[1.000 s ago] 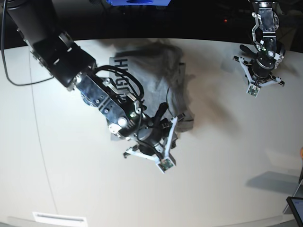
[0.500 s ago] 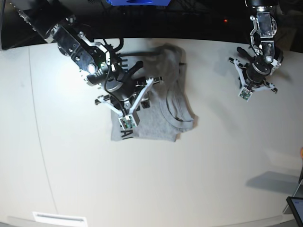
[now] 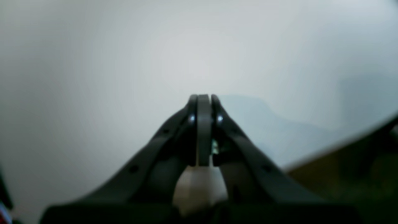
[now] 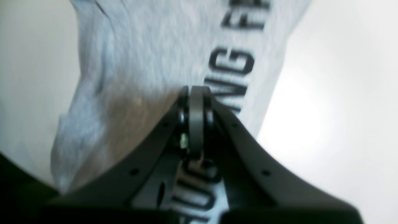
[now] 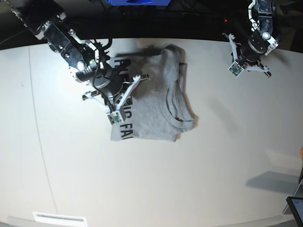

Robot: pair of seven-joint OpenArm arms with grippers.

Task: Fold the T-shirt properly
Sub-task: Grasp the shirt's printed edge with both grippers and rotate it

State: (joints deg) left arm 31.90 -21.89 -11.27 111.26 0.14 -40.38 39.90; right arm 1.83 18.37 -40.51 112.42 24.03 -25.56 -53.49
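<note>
Left wrist: we saw the left gripper (image 3: 203, 102) pinched closed, empty, over a blurred pale surface (image 3: 93, 62).
Right wrist: right gripper (image 4: 195, 93) closed above the T-shirt (image 4: 140, 62); lettering partly hidden.
Base: we found soft heather-grey cloth folded roughly rectangular, surface's middle.

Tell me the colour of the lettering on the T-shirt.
Black, on the grey T-shirt; clearest in the right wrist view.

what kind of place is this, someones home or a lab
Most likely a robotics lab or test bench, not a home. Two robot arms with a right gripper and left gripper work over a plain white table, which holds only a grey T-shirt. Dark equipment stands behind the table.
</note>
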